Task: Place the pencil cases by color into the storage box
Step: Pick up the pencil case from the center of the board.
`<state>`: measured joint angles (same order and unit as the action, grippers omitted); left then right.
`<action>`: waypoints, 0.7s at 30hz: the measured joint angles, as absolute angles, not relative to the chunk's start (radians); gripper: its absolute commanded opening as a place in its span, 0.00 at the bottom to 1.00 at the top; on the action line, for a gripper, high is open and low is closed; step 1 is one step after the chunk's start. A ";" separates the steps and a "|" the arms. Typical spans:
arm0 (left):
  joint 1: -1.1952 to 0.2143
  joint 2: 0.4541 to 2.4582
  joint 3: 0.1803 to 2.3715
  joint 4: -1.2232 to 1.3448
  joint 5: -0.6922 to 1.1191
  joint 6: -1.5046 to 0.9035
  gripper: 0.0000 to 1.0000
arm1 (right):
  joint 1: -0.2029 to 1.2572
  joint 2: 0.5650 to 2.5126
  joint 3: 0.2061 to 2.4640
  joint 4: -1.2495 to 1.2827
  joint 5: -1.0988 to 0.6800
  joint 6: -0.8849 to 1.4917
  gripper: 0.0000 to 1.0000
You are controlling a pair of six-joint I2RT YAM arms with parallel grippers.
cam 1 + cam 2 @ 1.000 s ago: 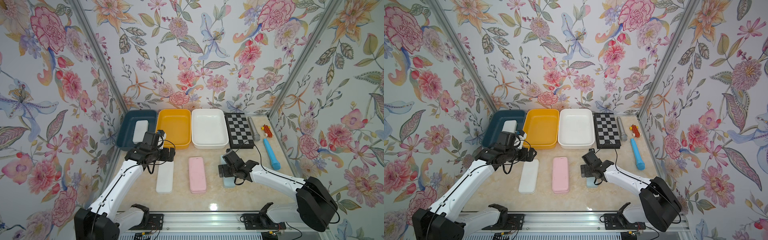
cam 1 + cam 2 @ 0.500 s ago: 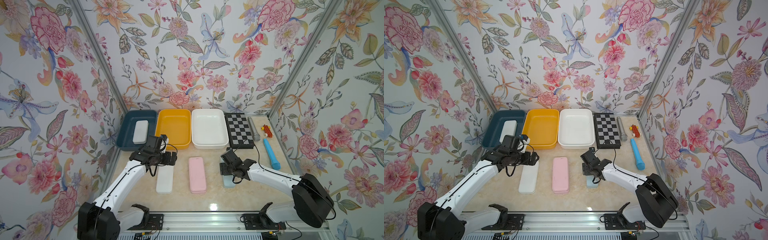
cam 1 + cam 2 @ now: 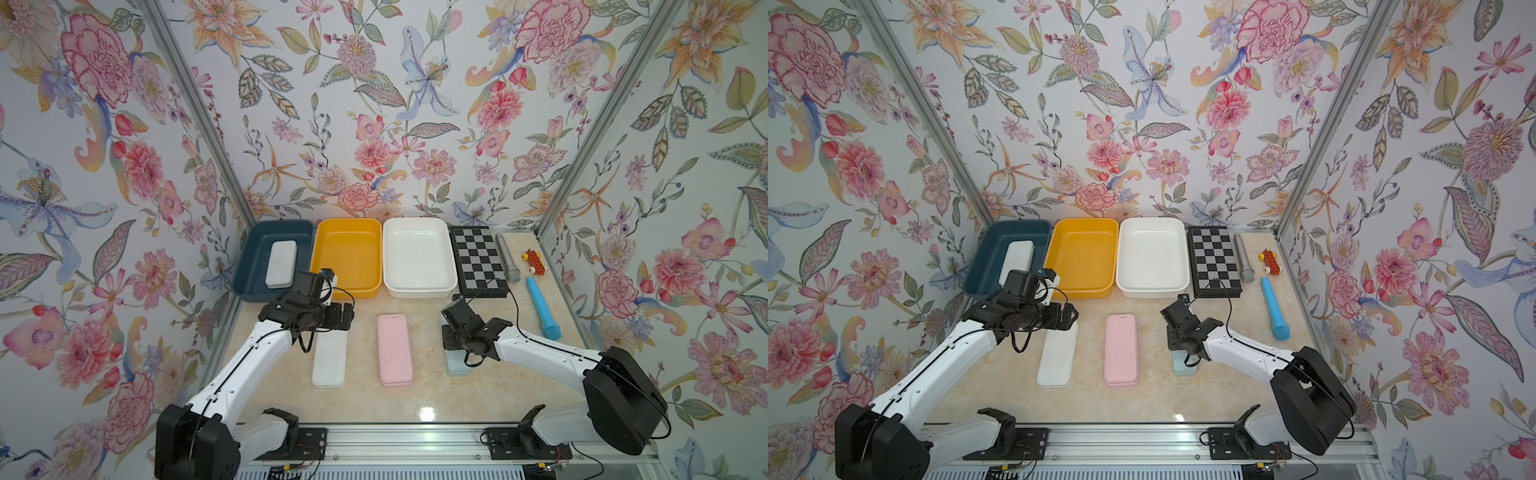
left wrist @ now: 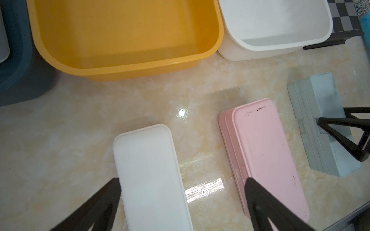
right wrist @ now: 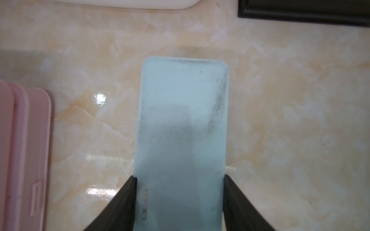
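marble worktop (image 3: 415, 399): right claw (image 5: 180, 178) is clamping the blue pencil case (image 5: 184, 104) across its width for lifting; left claw (image 4: 183, 180) is hanging apart.

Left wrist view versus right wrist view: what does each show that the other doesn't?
Left wrist only: the yellow bin, the white pencil case and the open left gripper. Right wrist only: the light blue case's embossed lettering. Both: the right gripper's fingers, the pink case, the light blue case and the white bin's rim.
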<state>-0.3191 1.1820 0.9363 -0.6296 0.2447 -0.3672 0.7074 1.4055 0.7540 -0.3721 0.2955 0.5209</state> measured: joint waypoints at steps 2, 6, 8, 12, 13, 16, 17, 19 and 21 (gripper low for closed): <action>-0.319 1.182 0.936 -0.630 0.251 -0.367 0.98 | 0.707 1.406 0.754 -0.373 0.295 0.521 0.46; -0.314 1.182 0.936 -0.630 0.256 -0.367 0.98 | 0.707 1.402 0.754 -0.377 0.296 0.521 0.45; -0.310 1.185 0.936 -0.628 0.257 -0.367 0.98 | 0.707 1.396 0.764 -0.394 0.297 0.518 0.44; -0.301 1.190 0.936 -0.626 0.260 -0.367 0.98 | 0.707 1.366 0.788 -0.419 0.299 0.511 0.44; -0.298 1.191 0.936 -0.626 0.260 -0.367 0.99 | 0.707 1.357 0.796 -0.426 0.300 0.510 0.44; -0.293 1.192 0.936 -0.626 0.264 -0.367 0.98 | 0.707 1.337 0.820 -0.443 0.300 0.509 0.46; -0.292 1.193 0.936 -0.626 0.266 -0.367 0.98 | 0.707 1.334 0.831 -0.452 0.300 0.507 0.46; -0.292 1.195 0.936 -0.626 0.269 -0.367 0.98 | 0.707 1.333 0.859 -0.473 0.300 0.501 0.46; -0.292 1.197 0.936 -0.626 0.274 -0.367 0.98 | 0.707 1.333 0.897 -0.493 0.300 0.486 0.46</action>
<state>-0.2924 1.1973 0.9363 -0.6258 0.2745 -0.3668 0.7074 1.3331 0.8970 -0.4934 0.3000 0.4862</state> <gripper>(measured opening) 0.985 0.620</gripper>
